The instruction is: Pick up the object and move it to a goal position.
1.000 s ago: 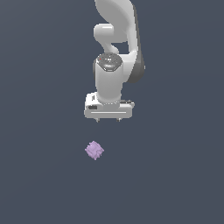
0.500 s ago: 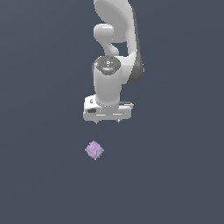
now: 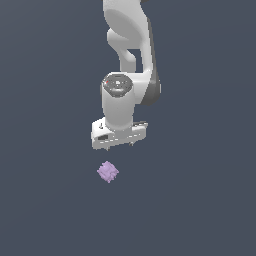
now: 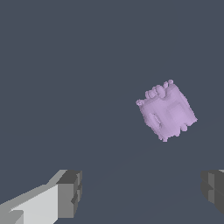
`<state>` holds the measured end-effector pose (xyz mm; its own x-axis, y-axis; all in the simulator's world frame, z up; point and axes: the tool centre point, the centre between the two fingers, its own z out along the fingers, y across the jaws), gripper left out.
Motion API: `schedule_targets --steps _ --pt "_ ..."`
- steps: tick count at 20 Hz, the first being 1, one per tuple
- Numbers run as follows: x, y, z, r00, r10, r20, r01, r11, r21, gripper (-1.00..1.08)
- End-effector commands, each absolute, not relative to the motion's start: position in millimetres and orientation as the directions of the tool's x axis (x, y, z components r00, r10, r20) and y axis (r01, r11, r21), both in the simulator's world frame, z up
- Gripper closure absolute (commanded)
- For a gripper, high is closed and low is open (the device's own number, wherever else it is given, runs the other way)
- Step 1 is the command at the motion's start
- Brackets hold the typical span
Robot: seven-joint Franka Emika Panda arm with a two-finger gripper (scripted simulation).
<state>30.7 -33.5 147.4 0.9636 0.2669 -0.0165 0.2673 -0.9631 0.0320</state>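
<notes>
No writing to read anywhere: my white arm [image 3: 127,55] is bare of labels, the lilac object [image 3: 107,171] carries no mark, and the flat dark grey-blue desk [image 3: 200,200] is plain all over. No desk edge or corner shows in either view, so I can only place things against each other.

Here I am, gripper [image 3: 119,144] pointing down, hanging above the desk with nothing between the fingers. In the wrist view the two dark grey fingertips [image 4: 70,194] stand far apart at opposite sides of the picture, so the gripper is spread wide and empty.

The object lies on the desk on its own, touching nothing. In the exterior view it sits just below the gripper's body and a little toward that view's left, with clear desk between it and my fingertips. It is much smaller than the gripper.

From the wrist camera the object [image 4: 166,110] looks lumpy and roughly cube-shaped, turned at a slant, with a row of little bumps along one edge and a raised square patch on its face. It is not in the gap between my fingers: it lies ahead of them, nearer the line of one finger than the other.
</notes>
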Motion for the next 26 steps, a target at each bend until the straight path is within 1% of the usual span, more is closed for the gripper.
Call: schedule_targets --steps 1,15,26 --pt "38.2 -38.3 142.1 0.946 0.324 -0.018 0.324 -0.945 0.029 -0.92" --pt "76.1 -68.3 110.1 0.789 0.614 -0.014 0.614 -0.789 0.01 -0.92" --pt "92.0 -86.2 92.6 0.68 0.733 -0.003 0.733 -0.68 0.001 -0.92"
